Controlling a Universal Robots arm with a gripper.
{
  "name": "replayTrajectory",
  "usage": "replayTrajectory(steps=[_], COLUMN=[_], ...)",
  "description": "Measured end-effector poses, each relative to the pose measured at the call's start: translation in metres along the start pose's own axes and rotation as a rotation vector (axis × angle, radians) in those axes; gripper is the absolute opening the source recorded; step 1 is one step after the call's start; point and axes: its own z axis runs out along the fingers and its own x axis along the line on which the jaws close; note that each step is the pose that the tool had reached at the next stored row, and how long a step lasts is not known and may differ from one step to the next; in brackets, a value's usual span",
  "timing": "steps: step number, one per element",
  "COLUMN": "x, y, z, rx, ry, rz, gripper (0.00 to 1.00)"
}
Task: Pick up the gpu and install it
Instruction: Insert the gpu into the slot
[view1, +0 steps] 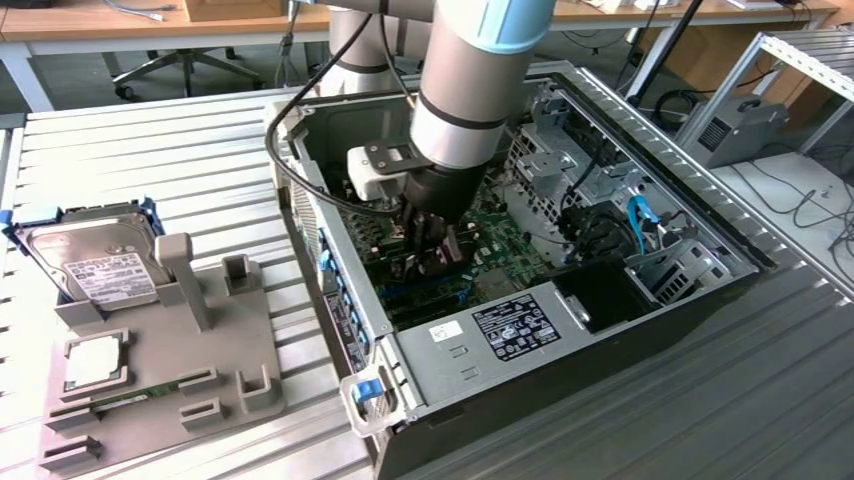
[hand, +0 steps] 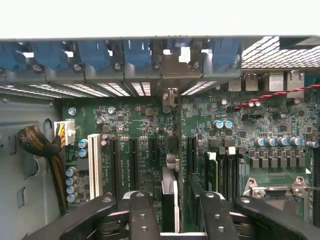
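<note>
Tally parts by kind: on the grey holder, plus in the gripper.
hard drive: 1
memory stick: 1
silver square chip: 1
gpu, held by the gripper inside the case: 1
Total: 4

On my screens the computer case is bare sheet metal, dull grey and perforated along its rear wall, with glossy blue plastic clips over the slot openings. The motherboard is matt green laminate studded with shiny metal capacitor cans. I see the gpu edge-on, a thin dark card with a silver metal bracket, between the gripper fingers of matt black plastic. The arm is smooth brushed metal. The hard drive has a silvery lid with a paper label; its holder is matt grey plastic. The table is ribbed aluminium.
</note>
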Motion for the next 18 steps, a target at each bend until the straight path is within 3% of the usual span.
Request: replayTrajectory(steps=[5, 8, 9, 10, 13, 14, 16, 18], x=[-0.003, -0.003, -0.004, -0.004, -0.004, -0.004, -0.004, -0.004], y=[0.0012, 0.0001, -0.0029, -0.0078, -0.0208, -0.0282, -0.039, -0.0456], z=[-0.0264, -0.0313, -0.0314, -0.0317, -0.0323, -0.0326, -0.033, -0.0333], rx=[0.0002, -0.0002, -0.0041, -0.013, -0.0389, -0.0522, -0.0722, -0.0836], ry=[0.0013, 0.0017, 0.0018, 0.0019, 0.0011, 0.0005, -0.0012, -0.0032], rz=[0.0, 0.0, 0.0, 0.0, 0.001, 0.001, 0.002, 0.002], gripper=[0.4, 0.4, 0.38, 0.32, 0.25, 0.13, 0.11, 0.11])
